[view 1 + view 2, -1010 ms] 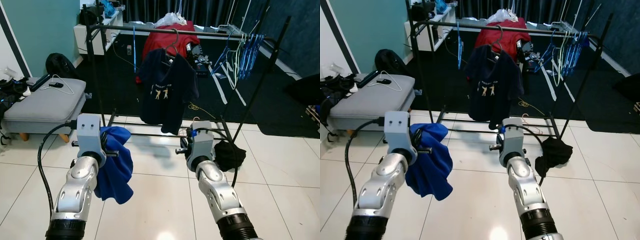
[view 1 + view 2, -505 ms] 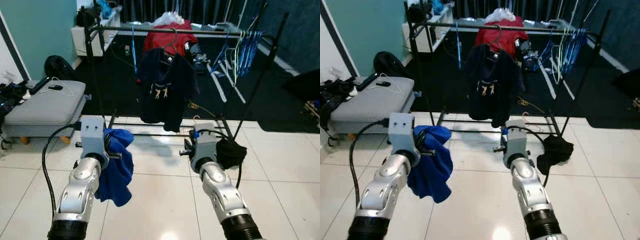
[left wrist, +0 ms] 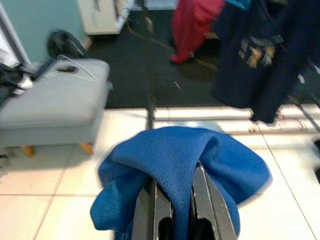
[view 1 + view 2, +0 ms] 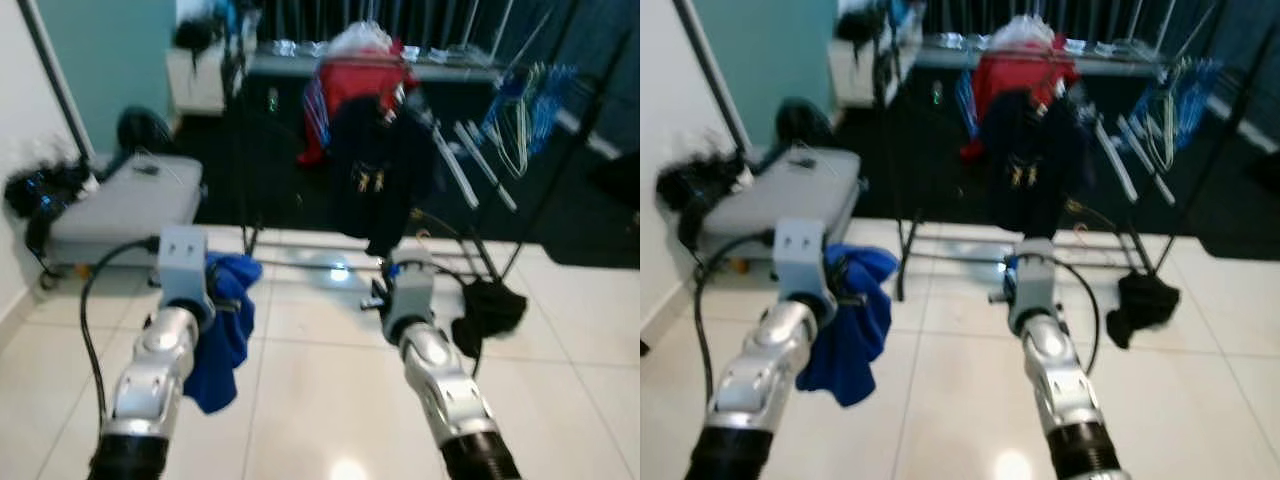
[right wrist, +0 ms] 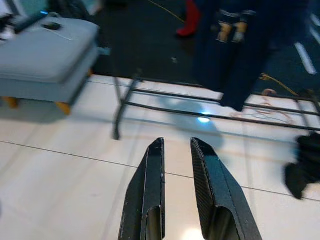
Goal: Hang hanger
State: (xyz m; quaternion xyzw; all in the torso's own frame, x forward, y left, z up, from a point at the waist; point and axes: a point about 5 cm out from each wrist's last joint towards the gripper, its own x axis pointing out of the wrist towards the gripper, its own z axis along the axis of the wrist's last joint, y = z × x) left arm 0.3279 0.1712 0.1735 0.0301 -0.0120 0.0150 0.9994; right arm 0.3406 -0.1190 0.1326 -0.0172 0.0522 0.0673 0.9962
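Note:
My left gripper (image 3: 172, 176) is shut on a blue cloth (image 3: 180, 157), which drapes over both fingers and hangs down beside the left wrist (image 4: 225, 320). My right gripper (image 5: 176, 142) is held out over the white tiles, partly open, with nothing in it. Ahead stands a black clothes rack (image 4: 250, 130). A navy T-shirt (image 4: 385, 170) hangs on it from a hanger, with a red garment (image 4: 350, 85) behind. Several blue and white hangers (image 4: 520, 125) hang at the rack's right end. The head views are blurred.
A grey padded stool (image 4: 125, 205) stands to the left with a white hanger on top, and dark bags (image 4: 50, 190) lie beside it by the wall. A black garment (image 4: 490, 310) lies on the tiles near the rack's right foot. The rack's low bars (image 5: 200, 112) cross the floor ahead.
The whole picture has shifted and blurred, so the camera has moved; rack and stool now sit further right in view. Both arms keep their pose and the blue cloth stays gripped.

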